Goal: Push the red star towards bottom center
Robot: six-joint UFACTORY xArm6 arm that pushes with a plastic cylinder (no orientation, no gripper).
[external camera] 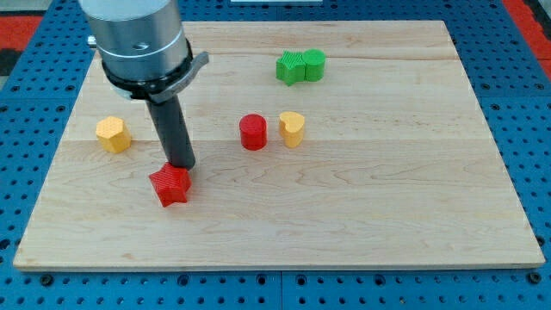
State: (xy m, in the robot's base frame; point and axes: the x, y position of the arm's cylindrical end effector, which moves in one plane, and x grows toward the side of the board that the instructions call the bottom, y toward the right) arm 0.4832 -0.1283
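Nearest the view's bottom, left of centre on the wooden table point(362, 215): red star point(170, 185), lying flat, well short of the bottom edge. Directly above it, touching its upper edge, my tip point(180, 165), at the end of a dark rod point(171, 131) running up to a grey cylinder point(139, 39) at the view's top left. No jaws on this arm, only the rod, holding nothing, pressed against the star's far side.

Further up, on the left, near the table's left edge and well apart from the star: yellow block point(113, 134), roughly hexagonal. Around mid-table: red cylinder point(253, 132), and just beside it on the right, not touching, a yellow heart-like block point(292, 128). Farthest, toward the view's top right of centre: green star point(291, 67) touching a green cylinder point(314, 64).
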